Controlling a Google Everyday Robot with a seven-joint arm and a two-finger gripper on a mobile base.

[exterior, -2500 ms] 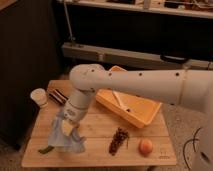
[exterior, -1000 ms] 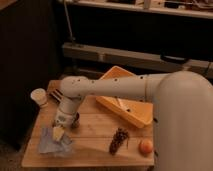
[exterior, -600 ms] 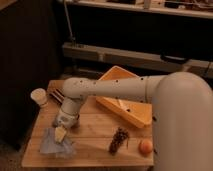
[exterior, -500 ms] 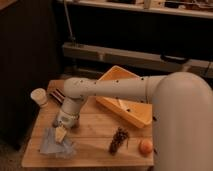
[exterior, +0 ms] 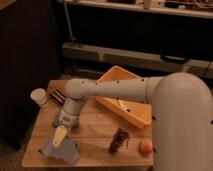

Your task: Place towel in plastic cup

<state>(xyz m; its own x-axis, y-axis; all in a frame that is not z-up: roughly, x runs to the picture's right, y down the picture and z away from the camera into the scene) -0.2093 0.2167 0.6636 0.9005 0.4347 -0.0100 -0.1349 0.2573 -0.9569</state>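
A blue-grey towel [exterior: 63, 149] lies crumpled at the front left of the wooden table [exterior: 95, 131]. My gripper [exterior: 58, 137] points down at the towel's upper edge and is open. The plastic cup [exterior: 39, 96], pale and upright, stands at the table's left rear corner, well behind and left of the gripper. My white arm [exterior: 115, 90] reaches in from the right across the table.
A yellow tray [exterior: 131, 107] lies tilted at the rear right. A bunch of dark grapes [exterior: 118, 140] and an orange fruit [exterior: 145, 146] lie at the front right. A dark packet [exterior: 56, 96] lies beside the cup. Dark shelving stands behind.
My gripper has moved left and a little toward the front, and the towel has moved with it. In the last half second my gripper has opened.
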